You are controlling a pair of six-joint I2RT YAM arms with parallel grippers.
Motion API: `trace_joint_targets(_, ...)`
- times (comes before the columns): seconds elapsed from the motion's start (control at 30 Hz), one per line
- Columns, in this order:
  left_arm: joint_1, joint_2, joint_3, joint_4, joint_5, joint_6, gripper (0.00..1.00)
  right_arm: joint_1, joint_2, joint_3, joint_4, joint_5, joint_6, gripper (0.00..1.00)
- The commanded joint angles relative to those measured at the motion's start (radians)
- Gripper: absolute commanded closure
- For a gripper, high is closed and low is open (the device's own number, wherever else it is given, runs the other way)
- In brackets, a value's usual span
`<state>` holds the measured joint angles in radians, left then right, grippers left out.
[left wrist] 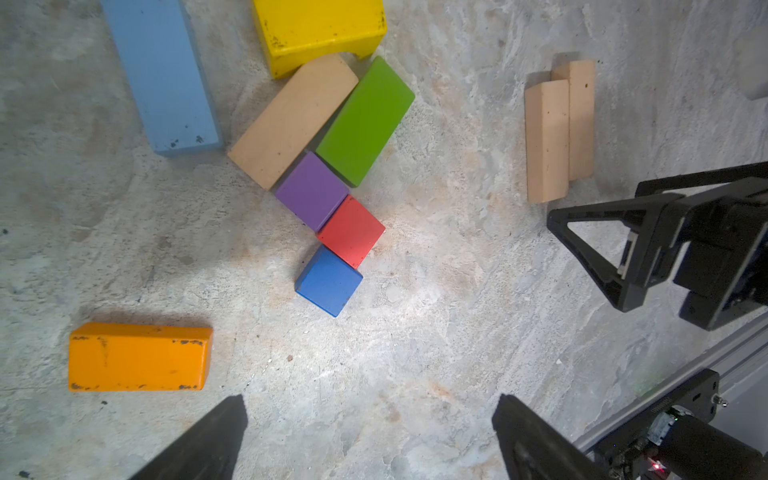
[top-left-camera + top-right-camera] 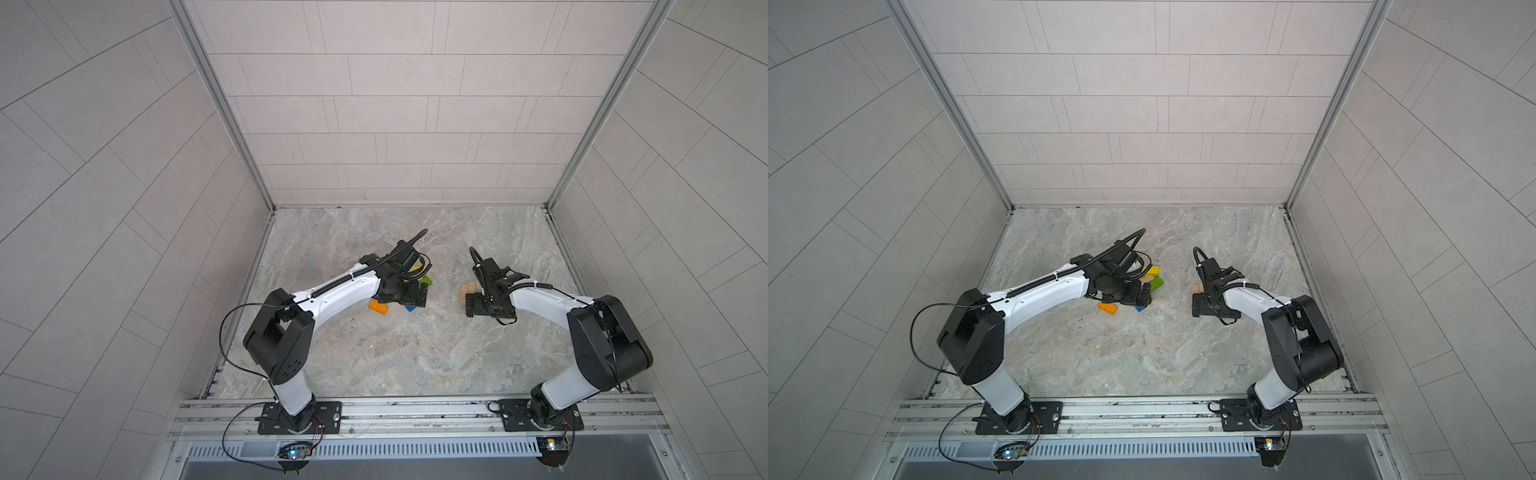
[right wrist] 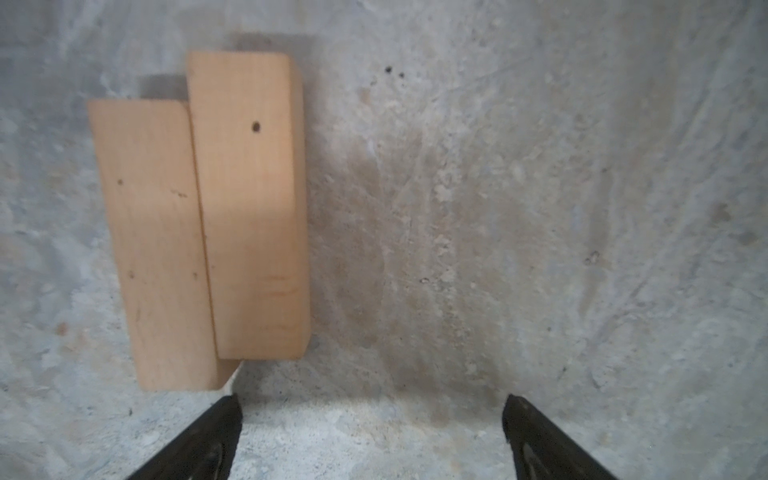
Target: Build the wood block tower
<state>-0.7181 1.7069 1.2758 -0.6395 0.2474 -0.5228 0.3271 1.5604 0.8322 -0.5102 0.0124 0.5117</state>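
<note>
Two tan blocks (image 3: 249,208) just beyond the right jaws, off-centre; both sets wide apart.

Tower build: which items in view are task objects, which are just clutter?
Job: tan pair, third tan oblong, orange oblong, green oblong, yellow oblong, light-blue oblong, purple cube, red cube, blue cube.
Not job: marble tabletop, mounting rail. No loose clutter.

Even bright light; wrist views soft, edges warped.
</note>
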Motion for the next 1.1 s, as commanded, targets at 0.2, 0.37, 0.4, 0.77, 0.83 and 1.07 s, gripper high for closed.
trace_joint_targets(0.2,0.006,-0.03,0.0,-0.015,0.002,0.013,0.0,0.006,0.038,0.022,0.004,0.048,0.027,0.01)
trace_joint_targets(0.37,0.005,-0.028,0.008,-0.019,0.0,0.014,0.0,0.006,0.048,0.03,0.004,0.053,0.028,0.01)
trace_joint_targets(0.4,0.007,-0.027,0.007,-0.021,0.002,0.014,0.0,0.006,0.048,0.029,0.004,0.056,0.028,0.01)
trace_joint_targets(0.77,0.008,-0.024,0.0,-0.017,0.002,0.014,0.0,0.004,0.043,0.037,-0.004,0.052,0.03,0.02)
trace_joint_targets(0.83,0.007,-0.021,0.0,-0.017,0.002,0.015,0.0,0.004,0.026,0.036,-0.01,0.047,0.03,0.02)
trace_joint_targets(1.07,0.006,-0.016,0.002,-0.015,0.009,0.014,0.0,0.004,-0.019,0.045,-0.031,0.028,0.021,0.02)
